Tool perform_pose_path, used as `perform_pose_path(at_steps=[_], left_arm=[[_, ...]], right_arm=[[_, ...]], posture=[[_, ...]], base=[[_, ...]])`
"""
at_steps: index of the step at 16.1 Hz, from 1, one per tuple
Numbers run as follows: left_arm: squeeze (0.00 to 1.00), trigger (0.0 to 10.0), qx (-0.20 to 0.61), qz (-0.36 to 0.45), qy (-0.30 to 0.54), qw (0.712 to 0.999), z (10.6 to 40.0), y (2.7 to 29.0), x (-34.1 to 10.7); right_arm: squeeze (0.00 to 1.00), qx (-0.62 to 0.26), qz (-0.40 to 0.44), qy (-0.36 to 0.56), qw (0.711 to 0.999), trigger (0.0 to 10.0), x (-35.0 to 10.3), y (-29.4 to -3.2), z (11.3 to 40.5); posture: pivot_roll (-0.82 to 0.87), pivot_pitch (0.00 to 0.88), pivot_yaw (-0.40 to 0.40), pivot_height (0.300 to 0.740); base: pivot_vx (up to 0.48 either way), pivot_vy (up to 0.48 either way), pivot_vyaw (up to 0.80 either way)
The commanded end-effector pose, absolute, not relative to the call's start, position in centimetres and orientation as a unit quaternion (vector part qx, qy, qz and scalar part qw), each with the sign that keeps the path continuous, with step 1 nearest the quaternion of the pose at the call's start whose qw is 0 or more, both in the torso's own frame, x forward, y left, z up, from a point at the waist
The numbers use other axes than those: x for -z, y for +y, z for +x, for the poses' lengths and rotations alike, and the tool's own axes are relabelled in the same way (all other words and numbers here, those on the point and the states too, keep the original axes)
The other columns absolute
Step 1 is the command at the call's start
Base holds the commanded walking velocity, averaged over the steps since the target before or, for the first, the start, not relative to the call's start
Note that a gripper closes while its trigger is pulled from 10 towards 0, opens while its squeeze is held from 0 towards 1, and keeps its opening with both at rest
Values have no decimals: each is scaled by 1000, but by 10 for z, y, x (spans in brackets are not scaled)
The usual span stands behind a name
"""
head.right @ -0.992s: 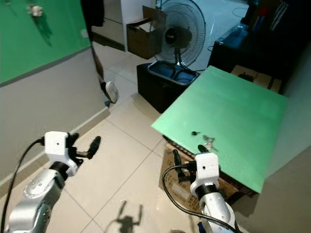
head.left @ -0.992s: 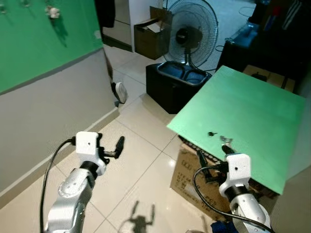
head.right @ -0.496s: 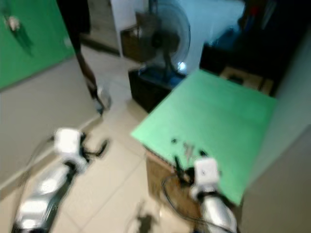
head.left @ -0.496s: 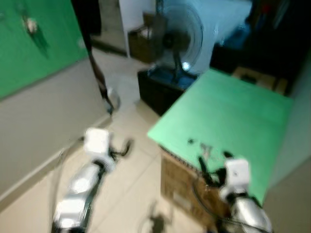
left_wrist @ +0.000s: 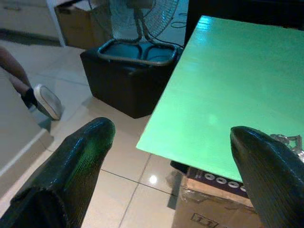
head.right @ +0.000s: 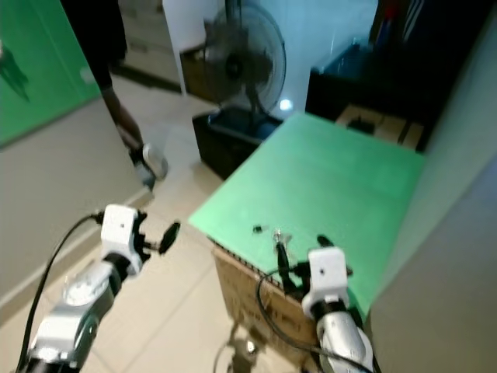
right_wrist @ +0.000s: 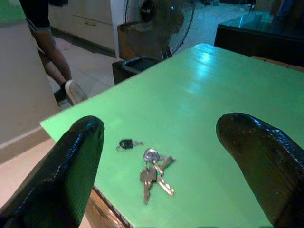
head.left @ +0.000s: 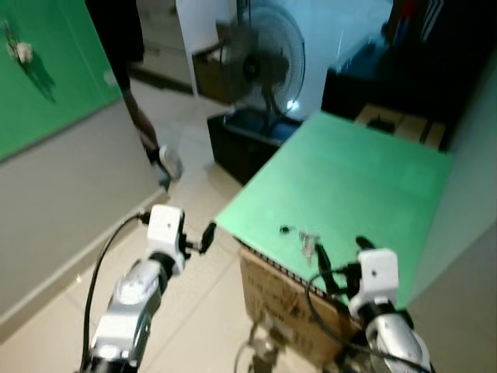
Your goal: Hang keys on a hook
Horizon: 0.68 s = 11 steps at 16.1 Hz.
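Right wrist view: keys (right_wrist: 154, 175) lie flat on the green board (right_wrist: 223, 118), close to its near edge, with a small black fob (right_wrist: 126, 143) just beside them. Right gripper (right_wrist: 175, 156) hovers short of that edge, fingers spread wide, keys between the finger lines but untouched. Board overhangs a cardboard box (head.left: 287, 299). Beyond the board's far corner stand a fan (head.left: 264, 58) and a black crate (head.left: 245, 140). Left gripper (left_wrist: 175, 156), fingers also apart, sits off the board's left edge over tiled floor (left_wrist: 128, 190). A person's foot (left_wrist: 45, 100) is near the crate.
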<state>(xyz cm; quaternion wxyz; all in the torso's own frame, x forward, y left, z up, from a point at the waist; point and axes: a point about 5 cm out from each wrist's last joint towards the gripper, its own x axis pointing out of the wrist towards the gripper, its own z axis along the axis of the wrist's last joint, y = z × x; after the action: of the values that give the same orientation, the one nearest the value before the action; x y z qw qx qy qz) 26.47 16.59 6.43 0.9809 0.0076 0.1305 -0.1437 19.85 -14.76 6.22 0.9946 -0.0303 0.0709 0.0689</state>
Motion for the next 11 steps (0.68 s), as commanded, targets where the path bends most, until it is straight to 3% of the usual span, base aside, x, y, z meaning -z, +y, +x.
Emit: perform_pose_path(at_steps=[1,7,11], left_arm=[[0,10000,145,20,128,981,266,170,-66],[0,10000,158,29,145,976,265,171,-63],[0,10000,168,36,144,975,267,173,-64]], right_arm=[[0,-72,-33,70,994,10000,-65,-144,199],[0,-52,-33,88,994,10000,-56,-149,203],[0,-46,-25,108,993,10000,-48,-147,207]], posture=[[-95,0,93,727],[-96,0,112,727],[-95,0,125,727]], base=[[465,0,0],[450,0,0],[0,0,0]])
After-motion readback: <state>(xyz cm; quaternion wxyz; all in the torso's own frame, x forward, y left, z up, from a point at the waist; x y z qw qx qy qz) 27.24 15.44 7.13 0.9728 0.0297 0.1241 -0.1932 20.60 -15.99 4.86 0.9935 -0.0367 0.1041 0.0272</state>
